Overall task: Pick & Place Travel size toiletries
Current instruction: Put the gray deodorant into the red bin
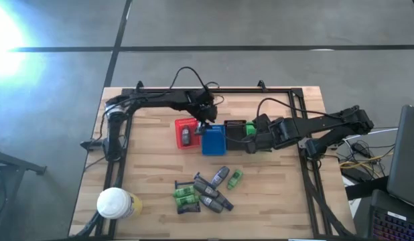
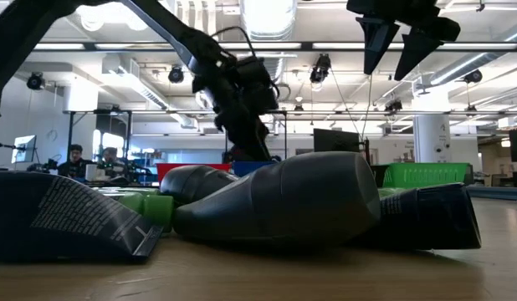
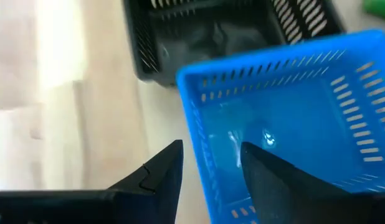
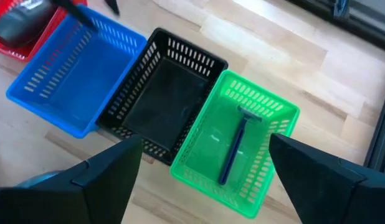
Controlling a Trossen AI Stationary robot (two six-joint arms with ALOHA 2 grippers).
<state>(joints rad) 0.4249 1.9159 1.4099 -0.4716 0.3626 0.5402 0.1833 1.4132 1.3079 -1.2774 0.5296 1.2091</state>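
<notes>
From overhead, a row of four baskets sits mid-table: red basket, blue basket, black basket and green basket. The left gripper hangs over the seam between red and blue; the right gripper hovers at the green basket. A grey mini bottle lies inside the red basket. The remaining toiletries lie heaped on the wood nearer the table's front edge than the blue basket, well apart from both grippers. A white-lidded container stands at the front corner on the left arm's side.

At table height, a fallen grey bottle and dark packets fill the foreground, hiding most of the baskets; the right gripper hangs high with fingers spread.

From the left wrist, the released fingers straddle the blue basket's wall, nothing between them.

From the right wrist, a dark blue razor lies in the green basket, beside the black basket; the wide-open fingers hold nothing.
</notes>
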